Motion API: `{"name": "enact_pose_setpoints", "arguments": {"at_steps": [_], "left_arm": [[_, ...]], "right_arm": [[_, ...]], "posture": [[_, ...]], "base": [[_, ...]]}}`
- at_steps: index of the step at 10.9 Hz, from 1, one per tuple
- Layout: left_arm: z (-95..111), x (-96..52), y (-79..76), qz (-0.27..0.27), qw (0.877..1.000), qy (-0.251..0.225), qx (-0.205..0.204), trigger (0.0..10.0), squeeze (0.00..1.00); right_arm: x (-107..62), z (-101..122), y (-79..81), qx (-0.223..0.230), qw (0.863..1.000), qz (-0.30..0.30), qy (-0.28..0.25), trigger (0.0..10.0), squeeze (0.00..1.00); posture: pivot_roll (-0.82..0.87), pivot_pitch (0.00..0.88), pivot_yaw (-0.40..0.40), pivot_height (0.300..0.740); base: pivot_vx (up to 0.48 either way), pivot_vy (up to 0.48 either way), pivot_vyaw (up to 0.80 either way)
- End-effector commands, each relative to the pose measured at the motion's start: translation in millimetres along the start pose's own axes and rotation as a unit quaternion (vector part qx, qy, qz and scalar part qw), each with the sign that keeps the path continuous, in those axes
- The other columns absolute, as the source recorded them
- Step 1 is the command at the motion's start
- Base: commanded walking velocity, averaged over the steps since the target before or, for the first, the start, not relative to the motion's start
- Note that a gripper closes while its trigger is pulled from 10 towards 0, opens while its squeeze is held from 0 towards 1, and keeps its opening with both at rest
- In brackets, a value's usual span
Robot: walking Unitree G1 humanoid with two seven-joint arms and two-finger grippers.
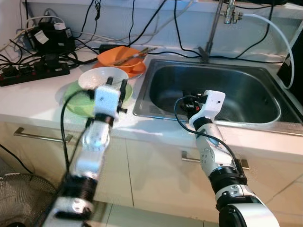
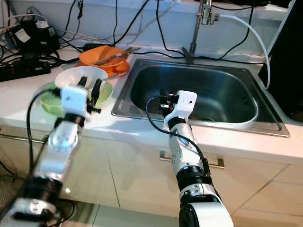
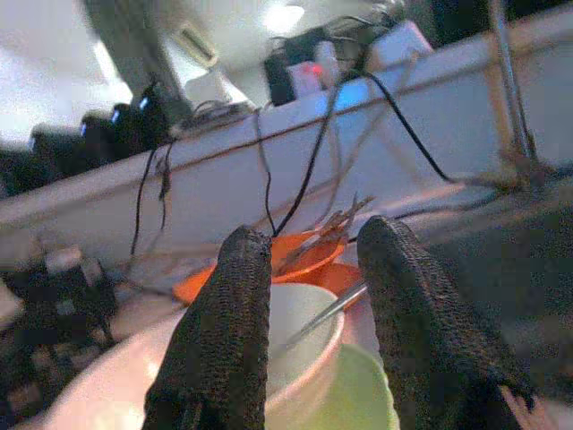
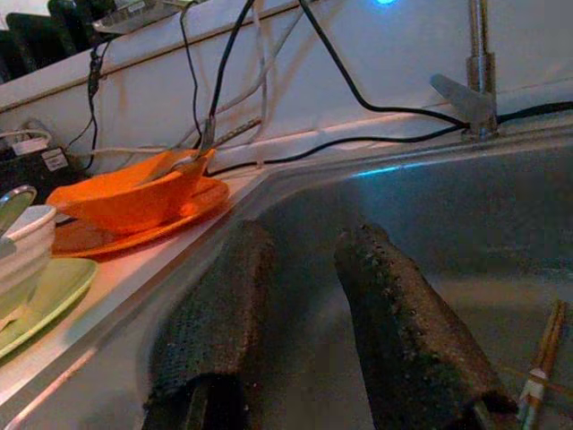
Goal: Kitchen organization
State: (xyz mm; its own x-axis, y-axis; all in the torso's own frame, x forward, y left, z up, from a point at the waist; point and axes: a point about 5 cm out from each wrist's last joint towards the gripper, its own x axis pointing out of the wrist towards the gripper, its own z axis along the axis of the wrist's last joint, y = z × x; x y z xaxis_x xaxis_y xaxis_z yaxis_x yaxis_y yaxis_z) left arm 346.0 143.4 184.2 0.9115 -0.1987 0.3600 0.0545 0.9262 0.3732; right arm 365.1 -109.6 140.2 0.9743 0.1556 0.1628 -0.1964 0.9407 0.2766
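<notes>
White bowl (image 1: 102, 77) | sitting on the green plate (image 1: 75, 103) at the desk's 9 o'clock side | we are hovering the left end effector (image 1: 117, 88) over it, released | right end effector (image 1: 188, 100) released over sink (image 1: 246, 94) | likely rigid, slippery, fragile; grip the rim.

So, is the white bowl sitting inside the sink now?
No, the white bowl rests on the green plate on the counter, beside the sink.

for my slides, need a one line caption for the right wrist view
Open right gripper hangs over the steel sink, orange bowl on the counter beside it.
</notes>
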Motion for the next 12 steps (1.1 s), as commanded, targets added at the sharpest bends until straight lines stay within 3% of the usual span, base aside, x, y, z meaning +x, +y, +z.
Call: {"name": "enact_pose_setpoints", "arguments": {"at_steps": [1, 2, 3, 6, 10, 12], "left_arm": [[7, 7.4, -0.3, -0.017, 0.999, -0.003, 0.051, 10.0, 0.00], [7, 10.9, 0.8, -0.031, 0.995, 0.004, 0.090, 10.0, 0.00], [8, 19.1, 2.9, -0.062, 0.986, 0.008, 0.157, 10.0, 0.00], [12, 38.9, 4.8, -0.111, 0.962, 0.027, 0.248, 10.0, 0.00], [10, 55.2, 9.1, -0.123, 0.950, 0.057, 0.282, 10.0, 0.00], [15, 58.3, 5.4, -0.137, 0.952, 0.042, 0.270, 10.0, 0.00]], "right_arm": [[0.6, 0, -0.2, -0.004, 1.000, 0.001, 0.002, 10.0, 0.00], [0.7, 0, 0.3, -0.004, 1.000, 0.001, 0.002, 10.0, 0.00], [1.7, -1, 2.6, -0.002, 1.000, 0.003, 0.002, 10.0, 0.00], [1.3, 0, 1.1, 0.000, 1.000, -0.004, -0.001, 10.0, 0.00], [2.4, 2, -0.8, -0.001, 1.000, -0.009, -0.004, 10.0, 0.00], [2.8, 2, -0.8, 0.000, 1.000, -0.010, -0.006, 10.0, 0.00]], "posture": [[0.14, 0.000, 0.023, 0.740], [0.15, 0.000, 0.023, 0.740], [0.15, 0.000, 0.026, 0.740], [0.14, 0.000, 0.044, 0.740], [0.14, 0.000, 0.049, 0.740], [0.14, 0.000, 0.048, 0.740]], "base": [[0.000, 0.000, 0.00], [0.000, 0.000, 0.00], [0.000, 0.000, 0.00], [0.000, 0.000, 0.00], [0.000, 0.000, 0.00], [0.000, 0.000, 0.00]]}}
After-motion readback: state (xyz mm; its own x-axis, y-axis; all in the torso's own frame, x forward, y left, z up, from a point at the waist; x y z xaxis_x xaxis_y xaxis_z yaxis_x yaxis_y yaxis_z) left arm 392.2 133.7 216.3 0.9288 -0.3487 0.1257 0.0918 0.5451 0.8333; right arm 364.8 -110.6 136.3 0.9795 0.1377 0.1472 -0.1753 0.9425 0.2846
